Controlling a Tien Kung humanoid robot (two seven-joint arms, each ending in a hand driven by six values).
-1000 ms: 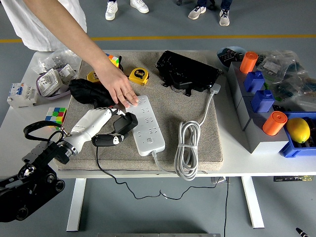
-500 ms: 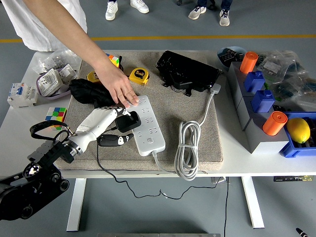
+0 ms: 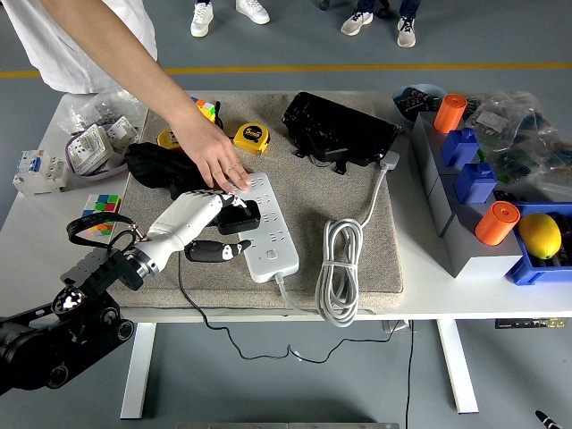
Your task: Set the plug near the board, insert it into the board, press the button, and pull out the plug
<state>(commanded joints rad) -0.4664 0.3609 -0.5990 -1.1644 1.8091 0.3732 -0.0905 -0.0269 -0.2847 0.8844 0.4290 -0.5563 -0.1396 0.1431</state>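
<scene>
**Plug held over the board's left edge**

I see the black plug (image 3: 238,217) sitting over the left side of the white power board (image 3: 268,227), about midway along it, gripped in my left hand (image 3: 198,225). The white fingers (image 3: 207,205) are curled over the plug from the left, and the thumb (image 3: 217,251) reaches below it toward the board's edge. I cannot tell whether the prongs are seated in a socket. A thin black cord (image 3: 192,304) drops off the table's near edge.

The board lies lengthwise on a grey mat (image 3: 357,214). A person's hand (image 3: 215,156) from the far side presses flat on the board's far left corner, just above my fingers. The board's white cable coil (image 3: 340,273) rests on the mat to the right.

Around the board: two yellow tape measures (image 3: 251,138), a black bag (image 3: 338,130), colour cubes (image 3: 101,210) at the left, grey bins (image 3: 465,214) at the right.
</scene>
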